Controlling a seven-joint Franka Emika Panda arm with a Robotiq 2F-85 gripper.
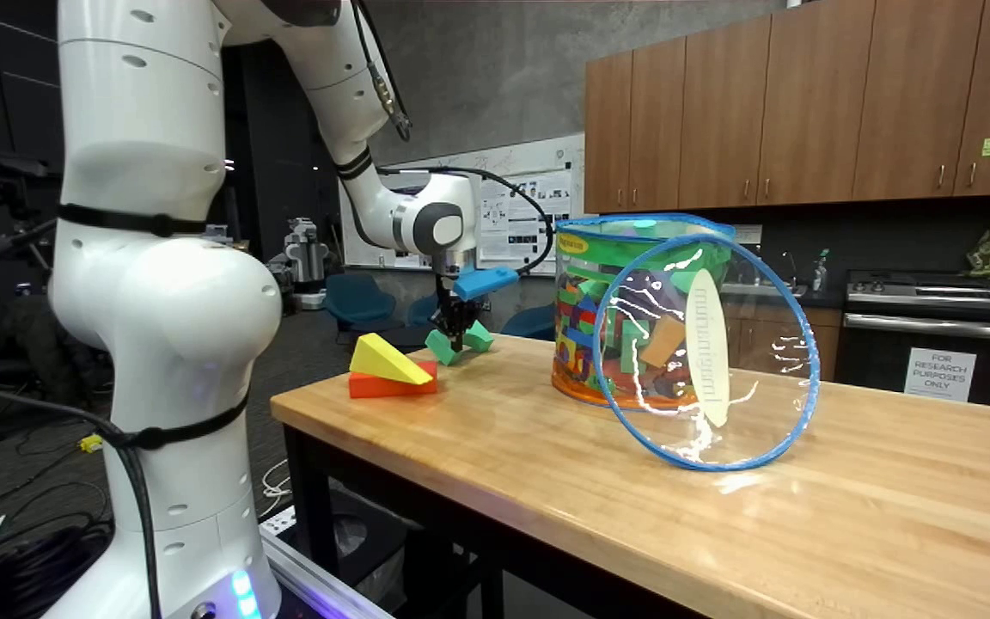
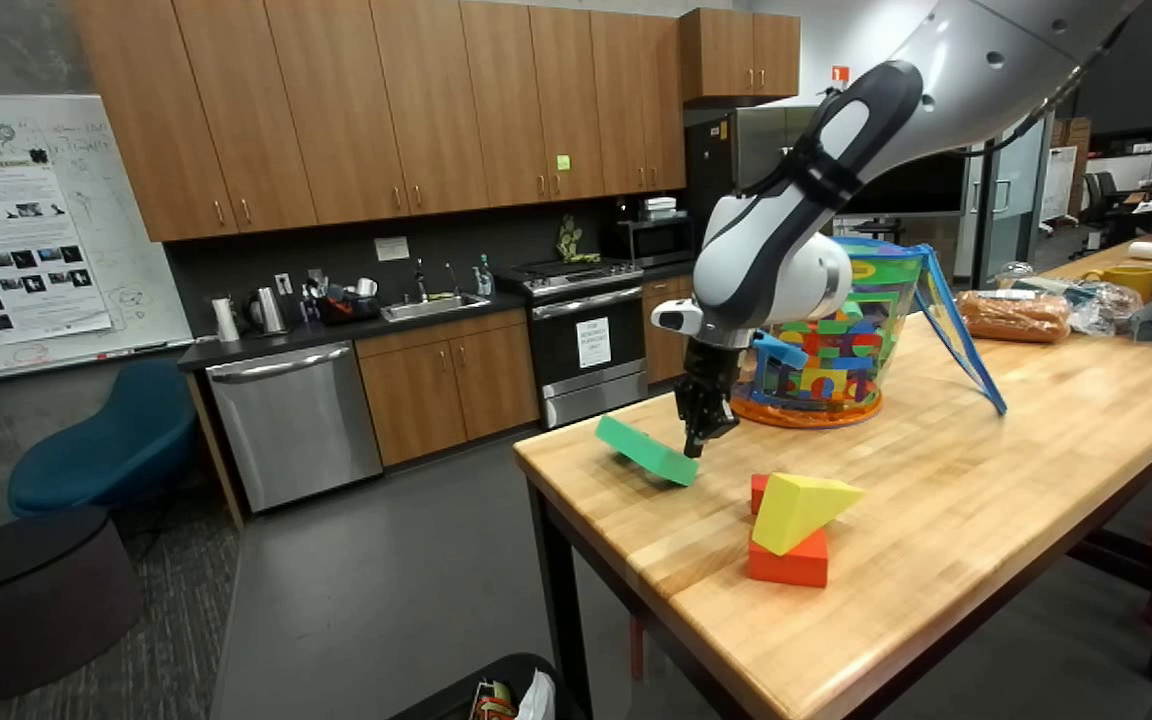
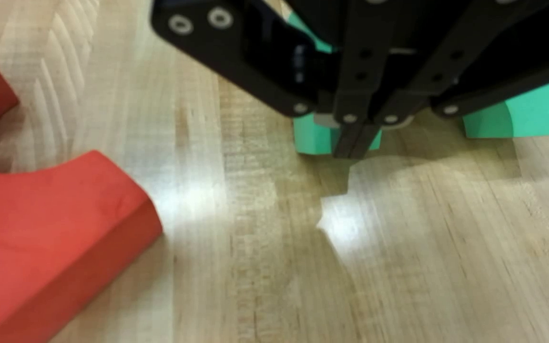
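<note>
Wrist view: closed hand, fingertips pressed together with nothing visible between them, low over the counter and overlapping one leg of a green block. Perhaps touching it, judging by an exterior view, though impossible to say for certain. Step under way, as a judgement: close work around this green block, not yet with any grip on it. Called for next, on the same judgement: fingers parted, then lined up astride a leg, gently enough not to tip anything. Block's place: tilted on the counter near its edge, one end apparently raised.

Apparently foam: matt, evenly coloured, crisp at the edges, with a curved inner cut like an arch. Similarly scooped out, a red block near it in the wrist view, topped in both exterior views by a smooth yellow wedge. Counter of pale wooden strips underneath, glossy and patched with glare. Farther along, a clear plastic tub of coloured shapes, with a round, see-through lid, rimmed in blue, slanting down beside it.
</note>
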